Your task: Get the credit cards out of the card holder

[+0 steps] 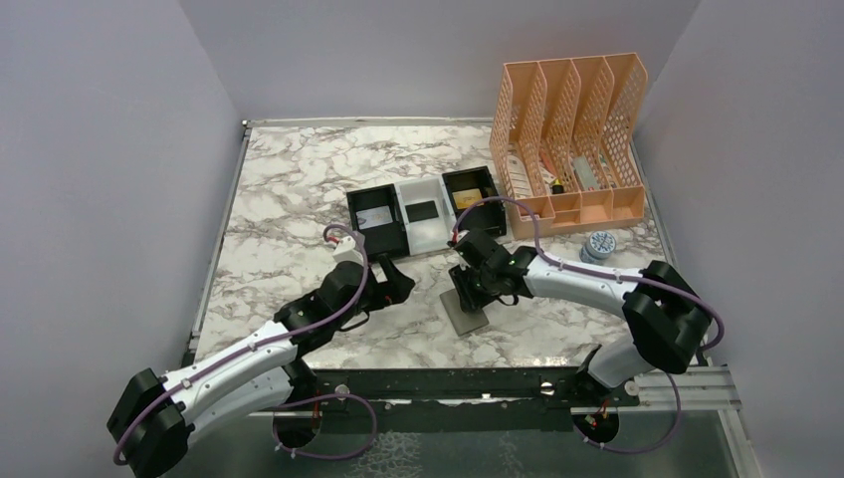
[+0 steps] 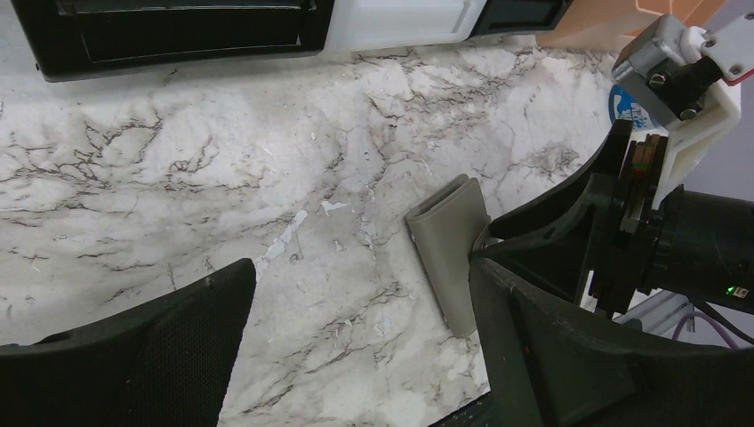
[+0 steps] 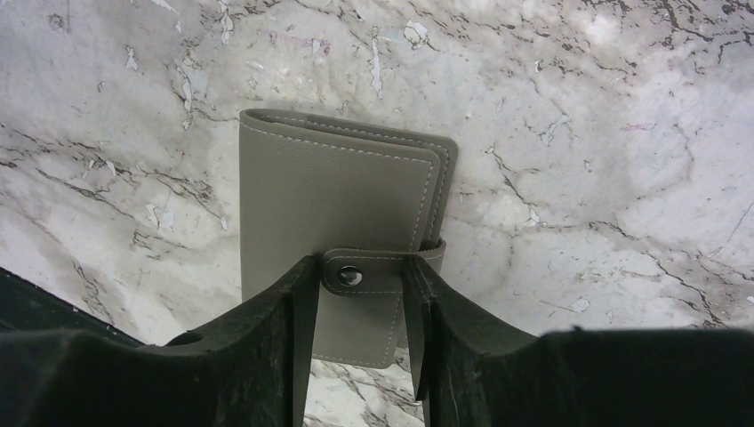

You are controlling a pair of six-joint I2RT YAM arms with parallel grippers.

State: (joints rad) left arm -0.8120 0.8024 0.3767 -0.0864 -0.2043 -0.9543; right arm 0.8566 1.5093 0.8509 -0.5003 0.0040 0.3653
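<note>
Marble table [image 1: 289, 199], black-and-white tray [image 1: 410, 245], peach mesh rack [image 1: 567, 100], round blue tin [image 1: 598, 245]

— What does the card holder [image 1: 468, 319] look like?
— It's a small, flat wallet, grey-taupe with pale stitching, and it is folded shut.
— Where does it lie?
— Flat on the marble counter [image 1: 299, 189], about 6 o'clock from the middle, towards the near edge.
— Is it fastened?
— Yes. In the right wrist view its layered edges sit at 3 o'clock. A strap [image 3: 373, 269] wraps over from that side and closes with a dark snap [image 3: 349, 277] towards the 6 o'clock end.

The marble table [image 1: 299, 189] bears the card holder [image 1: 464, 317], tray [image 1: 413, 195], file rack [image 1: 567, 100], round tin [image 1: 598, 245].
</note>
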